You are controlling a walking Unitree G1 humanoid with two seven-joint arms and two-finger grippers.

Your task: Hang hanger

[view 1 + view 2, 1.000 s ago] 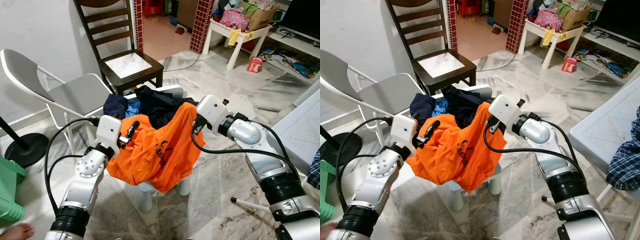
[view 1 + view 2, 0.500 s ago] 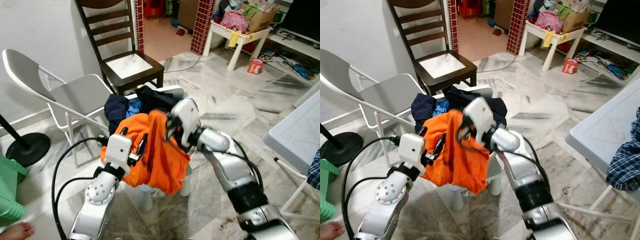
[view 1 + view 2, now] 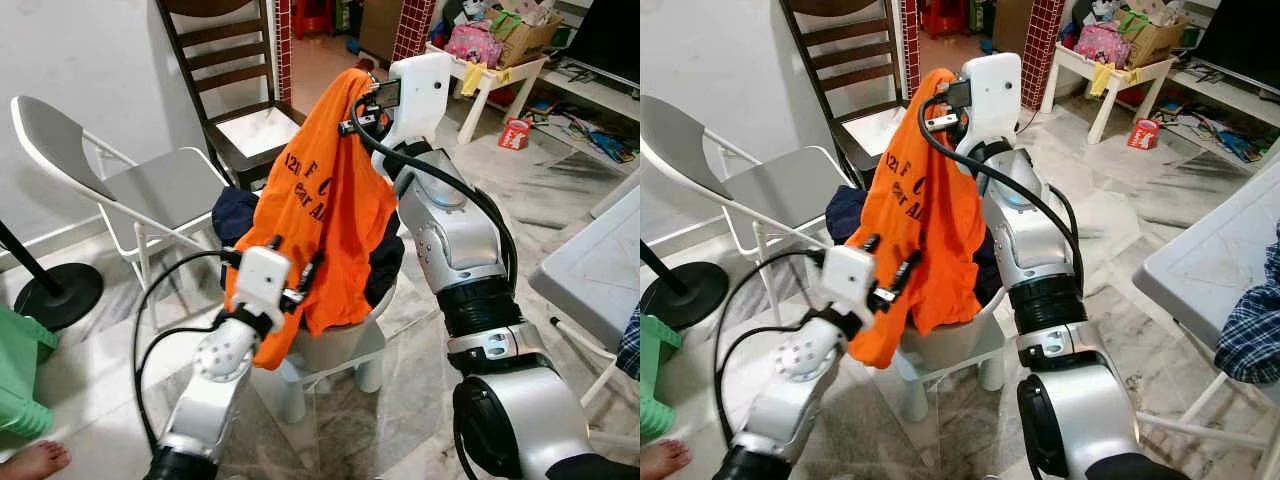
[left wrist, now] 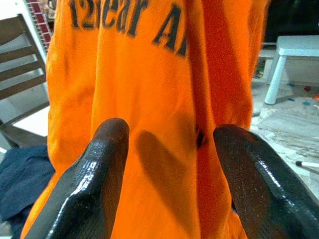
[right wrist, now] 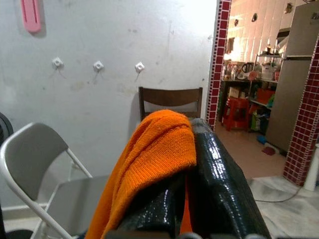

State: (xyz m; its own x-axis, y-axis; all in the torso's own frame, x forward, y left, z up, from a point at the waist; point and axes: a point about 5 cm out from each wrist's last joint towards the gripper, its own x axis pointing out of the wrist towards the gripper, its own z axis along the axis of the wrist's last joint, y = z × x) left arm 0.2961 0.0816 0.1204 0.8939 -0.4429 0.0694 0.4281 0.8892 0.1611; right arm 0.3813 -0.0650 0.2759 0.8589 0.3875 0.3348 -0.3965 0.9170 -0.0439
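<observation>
1 orange shirt (image 3: 330, 200) — 2 pincers

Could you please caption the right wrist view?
Right gripper pinching the orange shirt aloft.

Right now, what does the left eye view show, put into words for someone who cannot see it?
The right gripper holds an orange T-shirt up high by its collar. The left gripper sits open against the shirt's lower part, above a white stool piled with dark clothes.
</observation>
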